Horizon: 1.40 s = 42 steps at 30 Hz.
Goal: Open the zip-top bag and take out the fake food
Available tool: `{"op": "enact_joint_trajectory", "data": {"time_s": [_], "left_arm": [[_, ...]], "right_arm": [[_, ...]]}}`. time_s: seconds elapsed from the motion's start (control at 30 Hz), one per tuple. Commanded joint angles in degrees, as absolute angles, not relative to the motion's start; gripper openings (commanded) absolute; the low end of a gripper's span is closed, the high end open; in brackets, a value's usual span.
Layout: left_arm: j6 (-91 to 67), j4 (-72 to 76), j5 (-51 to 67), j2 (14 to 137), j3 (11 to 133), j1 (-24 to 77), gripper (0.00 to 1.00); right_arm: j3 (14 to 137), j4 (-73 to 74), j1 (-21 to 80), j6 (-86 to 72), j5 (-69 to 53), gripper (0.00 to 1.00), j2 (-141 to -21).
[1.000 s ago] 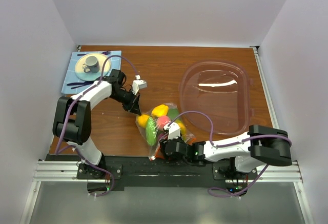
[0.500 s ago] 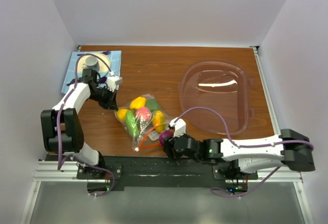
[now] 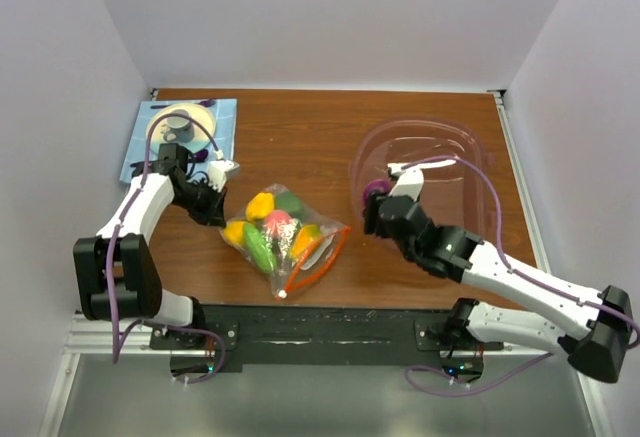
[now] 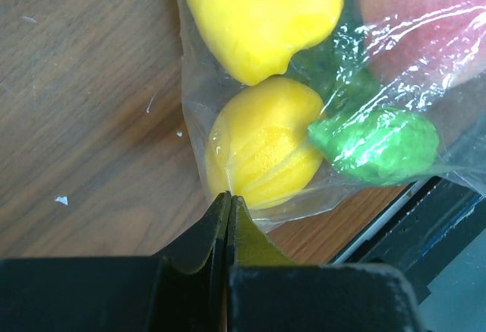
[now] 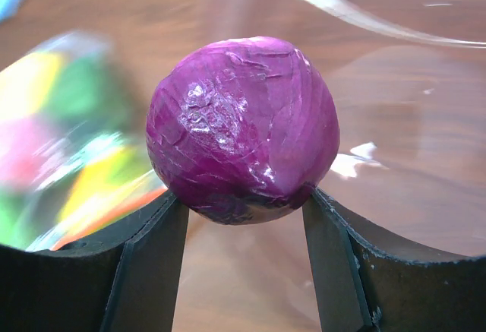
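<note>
The right gripper (image 5: 243, 203) grasps the purple toy (image 5: 243, 123) by its lower half at the tub's (image 3: 470, 147) left rim, so it could pop free, while the left gripper (image 4: 228, 214) pinches the bag (image 3: 285, 242) toward the table's (image 3: 300, 127) near edge.

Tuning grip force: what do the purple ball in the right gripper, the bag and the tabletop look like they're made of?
Purple ball: likely hard plastic, glossy, with sharp highlights and moulded leaf-like ridges.
Zip-top bag: thin clear plastic film, shiny, with crinkles and glare streaks.
Tabletop: wood or wood-look laminate with a satin finish and brown grain lines; can't tell which.
</note>
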<state>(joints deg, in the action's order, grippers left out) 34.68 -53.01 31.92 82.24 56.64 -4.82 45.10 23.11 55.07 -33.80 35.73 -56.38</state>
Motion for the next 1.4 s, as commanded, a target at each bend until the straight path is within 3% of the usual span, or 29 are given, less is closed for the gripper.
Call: {"op": "enact_joint_trajectory", "data": {"time_s": [0.0,0.1,0.13,0.17,0.2,0.53,0.6,0.63,0.67,0.73,0.77,1.03,1.1,1.13,1.37], "left_arm": [[37.5,-54.6,32.8,80.0,56.8,-5.2,0.0],[38.5,-54.8,33.5,79.8,56.5,-5.2,0.0],[39.3,-55.9,34.3,79.8,56.6,-5.2,0.0],[40.1,-56.4,34.7,79.5,56.6,-5.2,0.0],[40.4,-56.5,35.1,79.3,56.6,-5.2,0.0],[38.9,-53.4,33.8,81.1,55.8,-5.2,0.0],[37.9,-52.2,33.3,82.1,55.8,-5.2,0.0],[37.5,-51.9,33.0,83.0,56.0,-5.2,0.0],[36.8,-51.5,32.4,83.3,56.0,-5.2,0.0],[36.5,-50.6,31.8,84.5,56.4,-5.3,0.0],[36.0,-50.3,31.5,84.7,56.4,-5.2,0.0],[35.0,-49.0,30.3,86.3,57.4,-5.2,0.0],[34.8,-49.5,30.4,86.3,57.8,-5.2,0.0],[34.9,-49.6,30.4,86.1,57.9,-5.2,0.0],[35.8,-50.5,30.0,84.7,58.0,-5.2,0.0]], "right_arm": [[50.5,25.5,48.2,-30.0,36.7,0.32,-63.5],[53.9,28.3,46.4,-30.7,36.6,0.62,-70.6],[54.7,29.2,46.3,-31.0,37.3,0.84,-72.0],[55.5,30.0,46.3,-31.4,37.5,0.96,-73.0],[56.5,30.8,46.3,-31.6,37.8,0.99,-74.4],[59.9,29.4,48.9,-25.1,36.1,0.99,-69.0],[58.6,25.5,55.3,-22.9,37.3,0.8,-66.6],[57.8,24.0,59.9,-22.1,37.0,0.66,-64.5],[56.0,21.0,61.9,-21.3,36.0,0.4,-63.6],[53.4,17.6,66.3,-20.7,32.2,0.09,-61.8],[50.4,14.7,67.5,-21.6,31.2,0.0,-61.6],[42.1,1.2,70.5,-23.7,17.8,0.0,-68.7],[43.1,0.2,70.5,-22.7,17.7,0.05,-72.5],[43.4,-1.3,70.5,-22.3,17.7,0.09,-73.6],[47.0,-6.1,70.5,-17.8,19.5,0.65,-82.6]]}}
